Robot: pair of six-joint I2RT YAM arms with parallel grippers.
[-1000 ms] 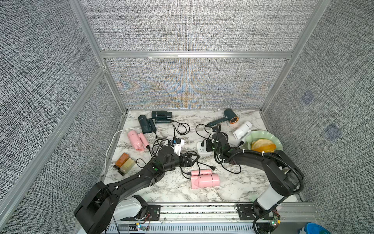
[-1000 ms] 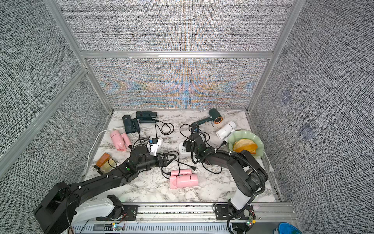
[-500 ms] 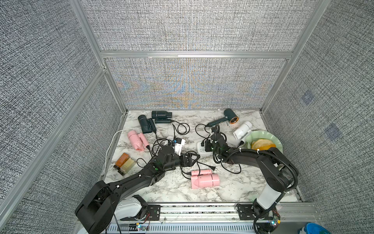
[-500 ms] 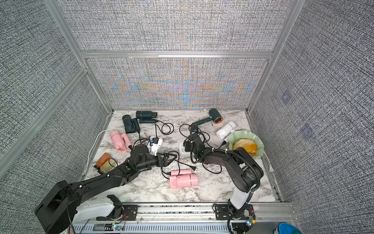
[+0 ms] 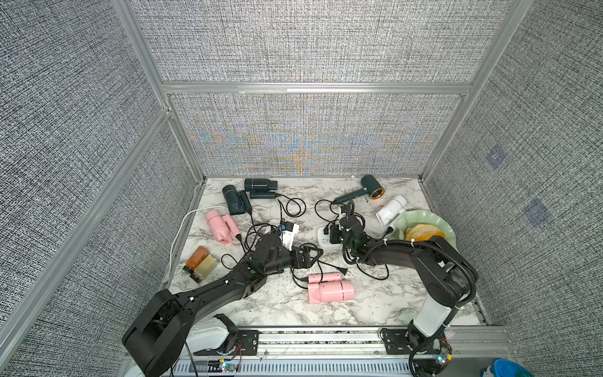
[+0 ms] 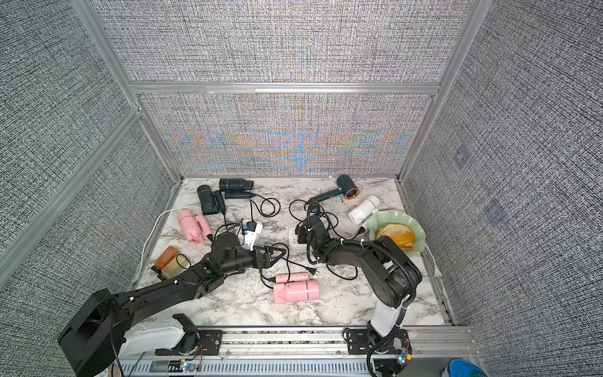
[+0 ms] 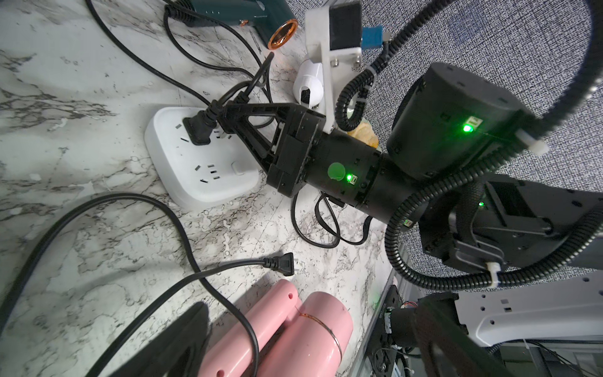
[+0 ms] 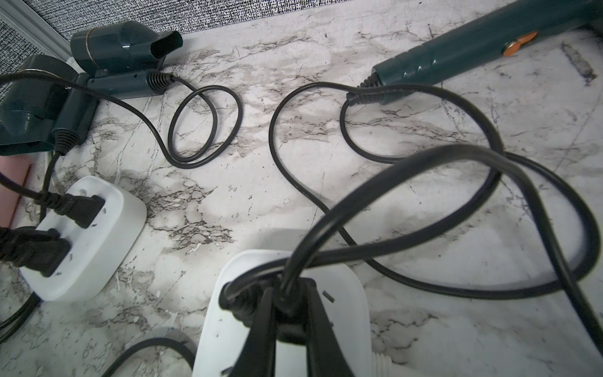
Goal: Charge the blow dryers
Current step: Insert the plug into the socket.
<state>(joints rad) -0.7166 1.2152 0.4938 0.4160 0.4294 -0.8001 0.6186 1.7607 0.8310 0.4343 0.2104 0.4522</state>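
Bare marble table [image 5: 254,310] runs along the near edge, before a pink blow dryer [image 5: 331,290]. Mid-table the left gripper [image 5: 318,256] gapes empty; the right gripper [image 8: 289,292] clamps a black plug [image 8: 292,321] on a white power strip [image 8: 346,293]. Farther, a second pink dryer [image 5: 219,225] hugs the left edge; two teal dryers [image 5: 234,200] [image 5: 259,185] sit far left, green dryer [image 5: 368,186] and white dryer [image 5: 391,210] far right.

walls [image 5: 293,42]: grey woven fabric panels on three sides | frame [image 5: 313,87]: bare aluminium bars at panel joints | desk [image 5: 375,303]: white marble pattern, dark veins | rail [image 5: 326,339]: aluminium, along desk's near edge | light: even
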